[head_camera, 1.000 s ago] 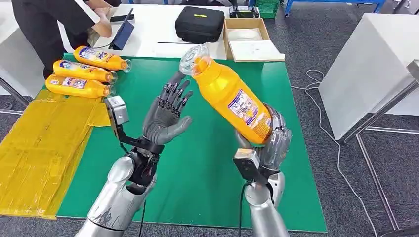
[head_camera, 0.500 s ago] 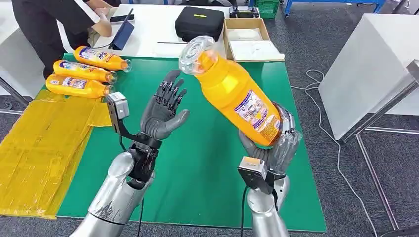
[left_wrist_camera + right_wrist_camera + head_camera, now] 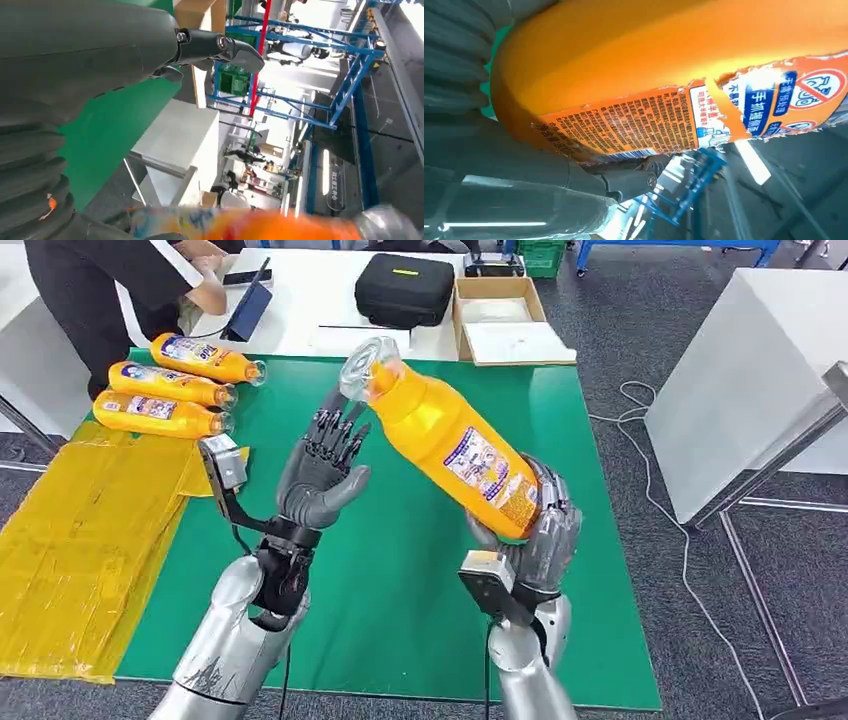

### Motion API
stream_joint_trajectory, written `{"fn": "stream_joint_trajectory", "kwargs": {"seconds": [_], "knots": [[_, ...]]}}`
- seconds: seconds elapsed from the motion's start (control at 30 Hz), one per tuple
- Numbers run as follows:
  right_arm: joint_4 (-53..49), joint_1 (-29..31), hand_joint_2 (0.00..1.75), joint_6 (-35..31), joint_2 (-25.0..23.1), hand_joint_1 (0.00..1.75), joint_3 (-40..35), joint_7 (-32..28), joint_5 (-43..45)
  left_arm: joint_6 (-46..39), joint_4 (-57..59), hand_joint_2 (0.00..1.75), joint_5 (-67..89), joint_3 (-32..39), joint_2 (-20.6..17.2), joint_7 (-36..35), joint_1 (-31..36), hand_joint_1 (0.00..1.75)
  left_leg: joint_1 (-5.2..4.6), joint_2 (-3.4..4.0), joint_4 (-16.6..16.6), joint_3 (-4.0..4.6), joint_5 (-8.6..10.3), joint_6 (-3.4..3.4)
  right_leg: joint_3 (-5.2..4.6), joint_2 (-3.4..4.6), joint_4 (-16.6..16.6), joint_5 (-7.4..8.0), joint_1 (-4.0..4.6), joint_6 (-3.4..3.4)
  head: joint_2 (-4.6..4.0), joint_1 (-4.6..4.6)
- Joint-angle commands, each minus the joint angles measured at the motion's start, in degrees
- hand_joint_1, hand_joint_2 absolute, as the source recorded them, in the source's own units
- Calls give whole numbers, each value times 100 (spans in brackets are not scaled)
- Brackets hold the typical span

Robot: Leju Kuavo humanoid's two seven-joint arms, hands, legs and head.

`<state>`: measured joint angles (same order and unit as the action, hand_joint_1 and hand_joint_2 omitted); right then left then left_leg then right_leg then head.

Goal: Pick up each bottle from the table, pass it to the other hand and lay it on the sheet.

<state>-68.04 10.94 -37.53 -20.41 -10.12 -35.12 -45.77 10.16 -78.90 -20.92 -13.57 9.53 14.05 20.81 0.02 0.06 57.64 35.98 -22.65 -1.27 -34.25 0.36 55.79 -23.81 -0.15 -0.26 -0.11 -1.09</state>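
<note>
Orange bottle (image 3: 450,445) tilts up from the gripping right hand (image 3: 535,535), cap beside the spread, empty left hand (image 3: 322,475).

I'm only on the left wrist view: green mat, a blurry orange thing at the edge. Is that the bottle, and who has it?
Observer: Yes. The right robot hand grips the bottle by its base, cap tilted toward the left robot hand.
Operator: Left touching it yet?
Observer: Hard to tell. In the head view its palm is open and facing the bottle, with the fingertips close beside the neck; I see no grasp.
Operator: How many bottles are done?
Observer: Can't say. Three other bottles lie side by side at the mat's far left corner, by the yellow sheet.
</note>
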Motion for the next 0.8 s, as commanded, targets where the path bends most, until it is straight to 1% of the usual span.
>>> {"fn": "stream_joint_trajectory", "kwargs": {"seconds": [0.03,0.07,0.23,0.27,0.3,0.37,0.4,0.43,0.47,0.5,0.6,0.63,0.67,0.7,0.73,0.77,0.8], "knots": [[727,404,175,-247,41,169,166,106,-54,22,77,175,6,41,-61,-8,32,0,0,4,-3,-18,-5,9,17,2,-3,-3,-1,0,0,0],[727,404,175,-247,41,169,166,106,-54,22,77,175,6,41,-61,-8,32,0,-2,7,-3,-26,-10,12,23,5,-2,-7,-3,1,0,0],[727,404,175,-247,41,169,166,106,-54,22,77,175,6,41,-61,-8,32,0,-1,1,-2,-16,-5,9,15,0,-1,-5,-2,0,0,0],[772,430,175,-247,41,171,234,167,-117,33,97,175,17,8,-54,2,38,0,0,3,-2,-11,-4,8,11,2,-2,-2,0,0,0,0],[830,467,175,-247,41,175,343,327,-162,65,103,175,23,-23,-37,13,41,0,-2,3,-1,-26,-10,12,24,1,0,-9,-3,0,0,0],[934,539,175,-247,41,171,612,264,-173,82,140,175,27,-76,4,14,87,0,1,0,-2,-10,-3,7,11,-1,-3,-2,0,0,0,0],[990,577,175,-247,41,175,760,217,-147,79,172,175,28,-101,17,14,121,0,-3,0,-3,-23,-6,11,21,-2,-1,-6,-4,1,0,0],[1093,629,175,-247,41,171,849,168,-99,75,199,175,28,-115,21,14,148,0,-2,-7,-2,-19,-4,10,20,-9,-2,-6,-2,1,0,0],[1107,646,175,-247,41,173,915,154,-124,82,207,175,26,-124,26,10,162,0,1,-8,-1,-7,0,5,10,-9,-3,-1,1,1,0,0],[1126,661,175,-247,41,169,953,165,-140,86,214,175,24,-130,31,8,175,0,-1,-10,0,-8,0,6,10,-11,-1,-3,-1,1,0,0],[1226,710,175,-247,41,175,935,252,-219,137,228,175,25,-193,56,-16,209,0,-3,-7,2,-20,-5,11,21,-10,2,-7,-3,3,0,2],[1236,719,175,-247,41,173,918,276,-243,155,236,175,34,-227,72,-25,219,0,-2,-2,-1,-12,-3,8,12,-3,-1,-2,-2,2,0,0],[1250,727,175,-247,41,175,869,293,-264,181,250,175,42,-272,89,-35,227,0,0,-4,0,-10,-2,7,11,-5,-1,-2,-1,1,0,0],[1221,719,175,-247,41,171,830,334,-363,183,262,175,42,-297,110,-35,231,0,-2,-7,0,-19,-5,11,19,-9,0,-6,-3,2,0,2],[1175,701,175,-247,41,175,786,376,-440,189,267,175,42,-313,121,-35,232,0,-1,-9,-1,-16,-3,10,17,-11,-1,-5,-2,1,0,0],[1149,686,175,-247,41,169,749,414,-480,205,266,175,41,-331,130,-34,235,0,0,-10,-1,-11,-1,7,12,-11,-2,-4,0,0,0,0],[1158,690,175,-247,41,173,695,462,-514,217,263,175,39,-342,141,-34,229,0,-1,-9,0,-15,-3,8,15,-10,0,-6,-2,0,0,0]]}}
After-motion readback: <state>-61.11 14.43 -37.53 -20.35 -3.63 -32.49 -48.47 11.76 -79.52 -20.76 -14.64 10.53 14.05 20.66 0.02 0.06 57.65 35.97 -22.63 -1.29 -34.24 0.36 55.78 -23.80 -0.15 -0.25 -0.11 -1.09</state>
